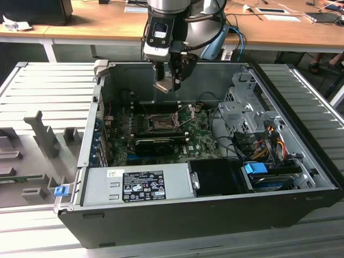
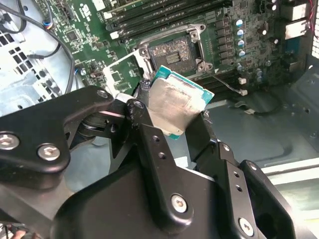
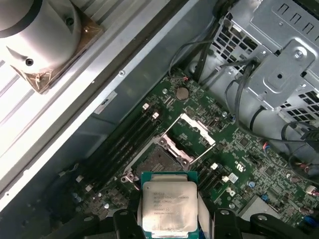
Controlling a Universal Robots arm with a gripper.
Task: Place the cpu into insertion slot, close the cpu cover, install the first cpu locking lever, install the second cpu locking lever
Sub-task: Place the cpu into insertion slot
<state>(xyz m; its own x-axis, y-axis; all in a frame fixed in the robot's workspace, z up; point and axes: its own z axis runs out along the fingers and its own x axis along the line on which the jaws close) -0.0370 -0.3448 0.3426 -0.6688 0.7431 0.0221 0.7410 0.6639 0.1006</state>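
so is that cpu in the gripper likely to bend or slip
Probably stiff: the cpu looks like a flat, metal-capped plate. Likely light, since it is thin. The gripper holds it by its edges, so it might slip if knocked.

cpu [image 3: 168, 206] in gripper [image 1: 173, 81], above insertion slot [image 3: 152, 159]; cpu cover [image 3: 192, 132] raised beside it

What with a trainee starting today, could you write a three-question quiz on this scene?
1. True or false: the cpu already lies in the insertion slot.
2. Pick one. The cpu cover is: A) swung open, B) shut over the slot, C) lying outside the case.
3. Fill in: the jaws are shut on the ____.

Key
1. False. The cpu is held well above the slot.
2. A.
3. cpu.
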